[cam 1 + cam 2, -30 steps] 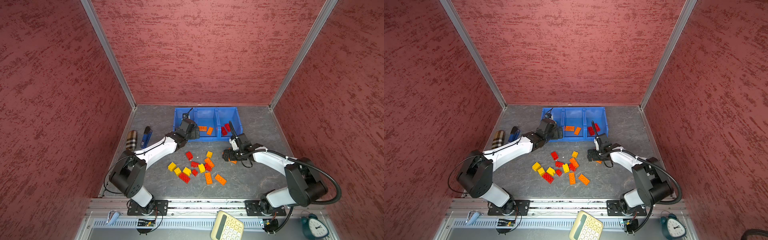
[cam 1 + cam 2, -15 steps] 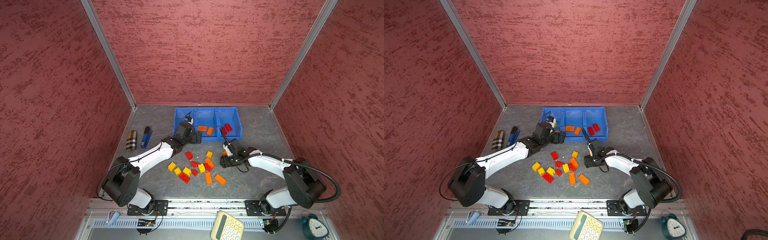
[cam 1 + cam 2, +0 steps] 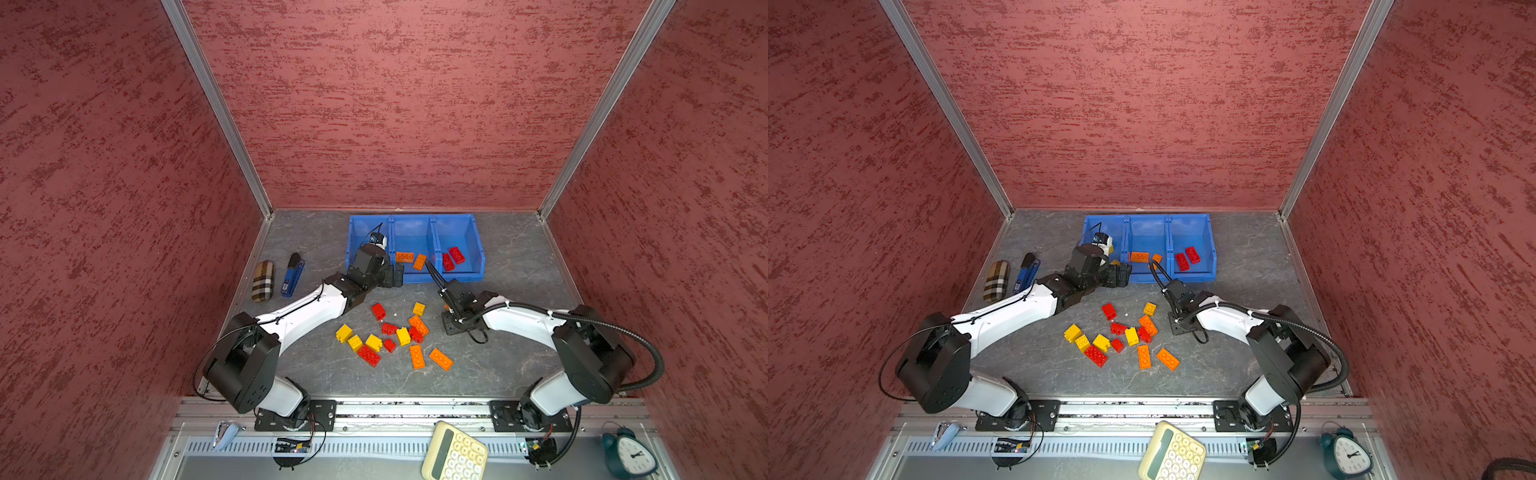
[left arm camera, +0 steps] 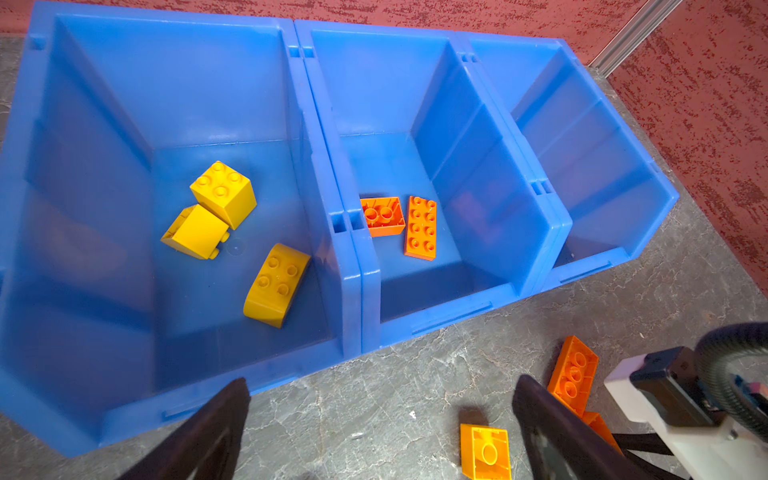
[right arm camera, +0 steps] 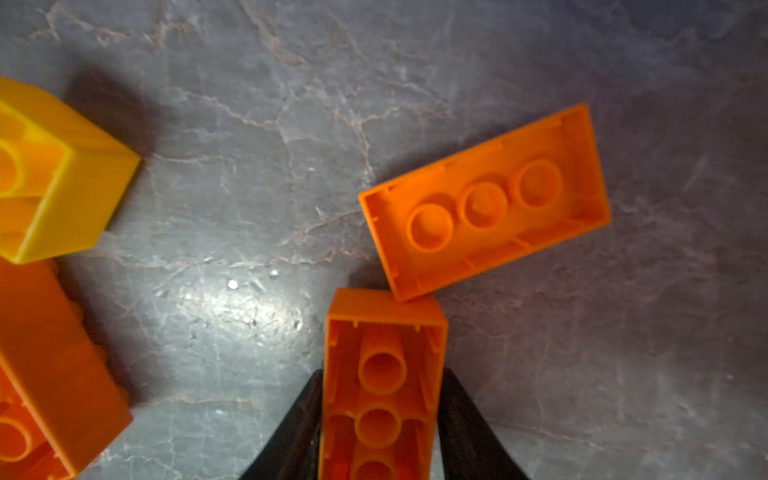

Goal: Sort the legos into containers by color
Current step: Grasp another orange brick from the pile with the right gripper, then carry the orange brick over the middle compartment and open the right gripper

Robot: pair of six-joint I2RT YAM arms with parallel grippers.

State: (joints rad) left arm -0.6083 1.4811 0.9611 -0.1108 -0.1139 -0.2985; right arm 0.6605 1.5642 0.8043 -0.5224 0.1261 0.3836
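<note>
Right fingers (image 5: 291, 432) pinch an upturned orange brick (image 5: 380, 386) on the counter (image 5: 249, 208); left fingers (image 4: 208, 432) gape empty before the containers (image 4: 353, 270); three yellow bricks (image 4: 224, 191), two orange and two red lie sorted; over a dozen legos (image 3: 403, 336) remain loose, so it's early going, I'd judge.

Loose legos (image 3: 1132, 336) scattered before containers (image 3: 1148, 228); two red bricks (image 3: 1182, 262) in rightmost

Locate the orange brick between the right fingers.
In the right wrist view the orange brick sits between the right gripper's fingers, its end touching another upturned orange brick, just right of the loose pile in both top views.
</note>
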